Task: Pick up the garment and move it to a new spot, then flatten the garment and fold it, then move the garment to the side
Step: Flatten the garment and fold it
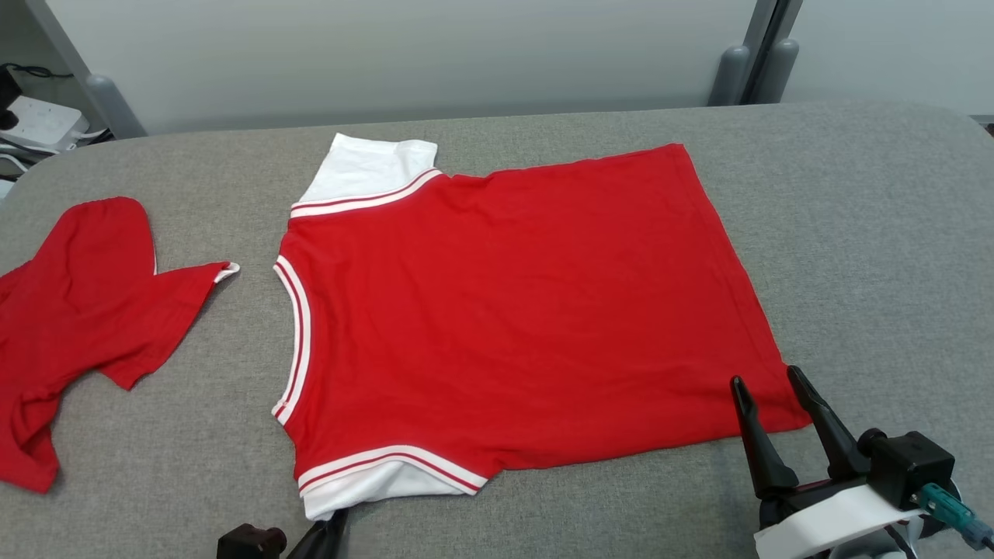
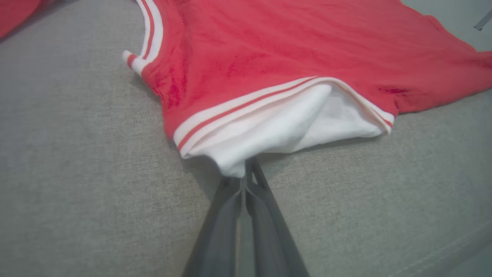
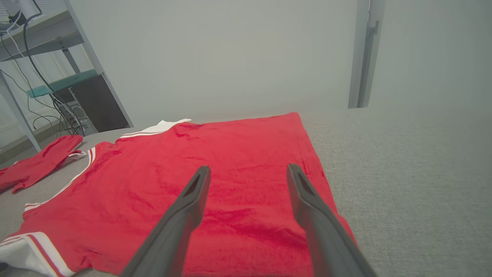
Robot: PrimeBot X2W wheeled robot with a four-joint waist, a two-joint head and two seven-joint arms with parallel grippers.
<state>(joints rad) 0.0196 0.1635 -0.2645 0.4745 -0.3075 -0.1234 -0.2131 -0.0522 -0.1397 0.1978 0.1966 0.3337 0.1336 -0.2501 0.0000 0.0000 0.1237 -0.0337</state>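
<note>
1. Left gripper point(image 2: 245, 171): its fingers are pressed together, pinching the white edge of the near sleeve point(image 2: 292, 127) of the shirt point(image 1: 512, 310). In the wrist view the sleeve cloth is drawn to a point at the fingertips, with its red-striped cuff band just beyond.
2. Right gripper point(image 1: 767, 380): its fingers are spread and hold nothing. The tips lie over the shirt's near hem corner, pointing across the red cloth. Whether they touch it, I cannot tell.
3. Between the two grippers runs the shirt's near side edge, sleeve at the robot's left and hem at its right.
4. Beyond them, the shirt lies spread flat on the grey table point(image 1: 854, 233), around its middle, collar to the left. The far sleeve point(image 1: 365, 167) lies flat.
5. Further left, apart from the shirt, a crumpled red cloth point(image 1: 78, 310) lies at the table's left edge.
</note>
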